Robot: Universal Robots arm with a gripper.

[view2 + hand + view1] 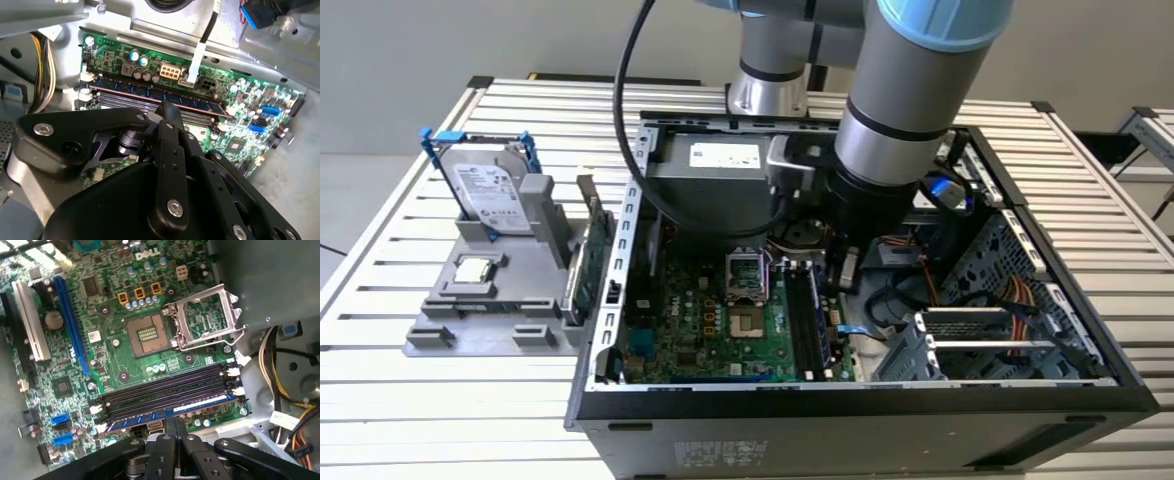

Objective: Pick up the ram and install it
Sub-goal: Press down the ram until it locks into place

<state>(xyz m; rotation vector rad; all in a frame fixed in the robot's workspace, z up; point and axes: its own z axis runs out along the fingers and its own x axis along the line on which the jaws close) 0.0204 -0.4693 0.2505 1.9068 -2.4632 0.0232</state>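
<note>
The ram (200, 403) is a long blue-green strip with a row of dark chips. It stands on edge in the outermost memory slot of the motherboard (115, 362), next to three empty black slots (170, 387). In the second wrist view the ram (130, 90) runs across just beyond my black fingers. My gripper (175, 421) is shut, its two fingers pressed together, the tips at the ram's upper edge about midway along it. Whether they touch it I cannot tell. In the exterior view the gripper (849, 272) reaches down into the open computer case above the ram (810, 325).
The open processor socket (150, 335) with its raised metal frame lies beside the slots. Yellow and black cables (280, 375) hang by the case wall. Left of the case (854, 400), a grey fixture (494, 300) holds a hard drive (491, 195), a small square chip and an upright green card (594, 265).
</note>
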